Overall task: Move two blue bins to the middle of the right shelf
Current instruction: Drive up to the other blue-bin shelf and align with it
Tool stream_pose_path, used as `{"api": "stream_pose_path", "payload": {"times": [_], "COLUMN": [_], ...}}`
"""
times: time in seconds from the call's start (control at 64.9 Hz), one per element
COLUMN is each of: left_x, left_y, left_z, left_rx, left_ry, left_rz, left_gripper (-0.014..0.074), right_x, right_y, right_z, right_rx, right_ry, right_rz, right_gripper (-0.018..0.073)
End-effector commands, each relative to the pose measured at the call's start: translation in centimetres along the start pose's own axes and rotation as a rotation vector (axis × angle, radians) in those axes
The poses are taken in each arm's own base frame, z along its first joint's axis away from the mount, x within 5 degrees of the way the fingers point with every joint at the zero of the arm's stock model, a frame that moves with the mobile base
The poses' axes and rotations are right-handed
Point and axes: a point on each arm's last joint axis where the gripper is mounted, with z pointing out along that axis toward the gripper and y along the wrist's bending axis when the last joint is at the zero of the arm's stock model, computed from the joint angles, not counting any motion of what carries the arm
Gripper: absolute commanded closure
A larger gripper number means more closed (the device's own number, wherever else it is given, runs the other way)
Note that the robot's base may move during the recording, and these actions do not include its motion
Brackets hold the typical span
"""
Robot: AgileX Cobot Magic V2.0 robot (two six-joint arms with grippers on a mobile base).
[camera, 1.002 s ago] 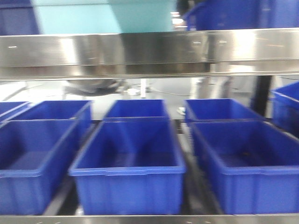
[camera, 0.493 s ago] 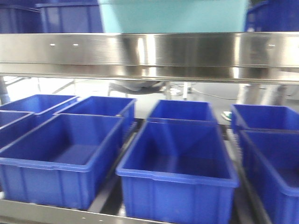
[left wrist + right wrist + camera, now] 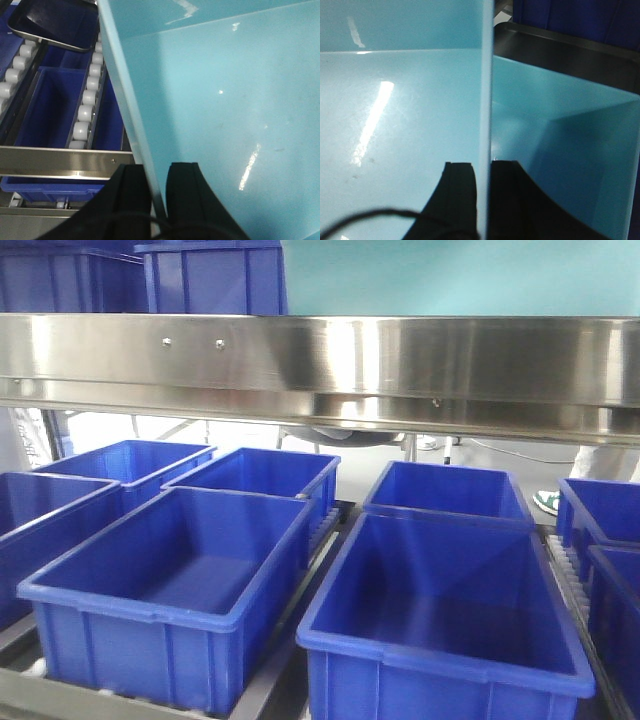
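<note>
Left wrist-mounted view: left tool pinches glossy pale-blue bin wall.

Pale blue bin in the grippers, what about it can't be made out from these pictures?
- Front view: the pale blue bin shows only as a strip. The steel shelf rail hides its lower part and the picture's top edge cuts off the rest.
- Left wrist view: the left gripper straddles one wall, and the bin's far end runs out of frame.
- Right wrist view: the right gripper straddles a wall. Whether this is one bin or two cannot be told.
</note>
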Motion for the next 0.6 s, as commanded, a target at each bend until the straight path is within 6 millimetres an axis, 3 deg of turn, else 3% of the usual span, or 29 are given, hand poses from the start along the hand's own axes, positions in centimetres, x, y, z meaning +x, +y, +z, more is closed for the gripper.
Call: {"api": "stream_pose_path", "payload": {"times": [0.0, 0.586], "left_x": [-0.42, -0.42], "left_y": [0.30, 0.30], "left_z": [-1.33, -1.33], "left_rx": [-0.012, -0.012], "left_ry": [-0.049, -0.049], "left_rz": [0.024, 0.024], "left_gripper": [0.0707, 0.0707], "right_x": [-0.75, -0.75], "right_y": [-0.58, -0.58], "right_z": [-0.61, -0.61], "right_rx": [0.045, 0.045], "right_ry": [-0.065, -0.065], "right_rz": [-0.023, -0.023], "right_gripper": [0.0711, 0.0711]}}
